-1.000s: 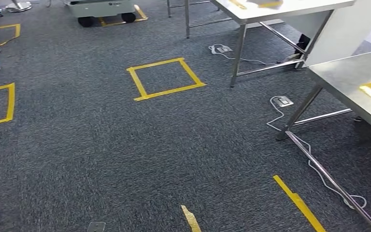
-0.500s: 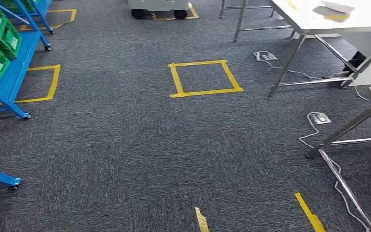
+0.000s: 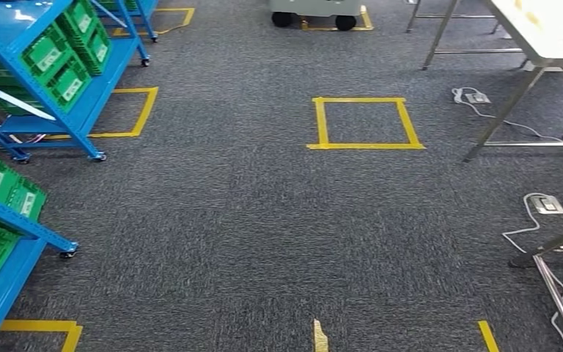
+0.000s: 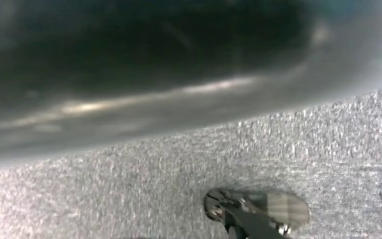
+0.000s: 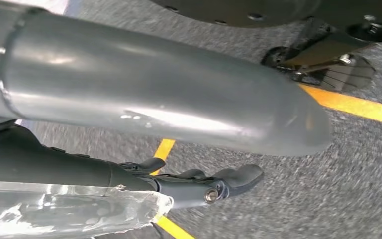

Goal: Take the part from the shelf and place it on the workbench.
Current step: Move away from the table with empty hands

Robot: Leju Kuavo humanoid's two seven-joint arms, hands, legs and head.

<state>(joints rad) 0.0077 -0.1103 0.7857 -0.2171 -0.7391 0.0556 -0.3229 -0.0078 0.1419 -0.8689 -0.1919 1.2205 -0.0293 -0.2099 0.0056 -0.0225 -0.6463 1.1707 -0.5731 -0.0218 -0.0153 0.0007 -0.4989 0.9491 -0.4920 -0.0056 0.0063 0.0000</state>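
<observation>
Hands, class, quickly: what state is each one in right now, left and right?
Left hand: cannot be told; the left wrist view gives carpet and dark blur.
Right hand: holds nothing; dark fingers lie together, whether open or closed cannot be told.

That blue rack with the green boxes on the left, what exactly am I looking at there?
The blue shelf is a painted metal frame on small caster wheels standing on grey carpet, beside a yellow tape square. Its tiers are level, and only the lower one carries rows of green plastic crates with white labels on their fronts. A thin metal brace crosses its side. A second rack of the same kind stands nearer, at the picture's lower left. Nothing but the crates and the floor touches it.
</observation>
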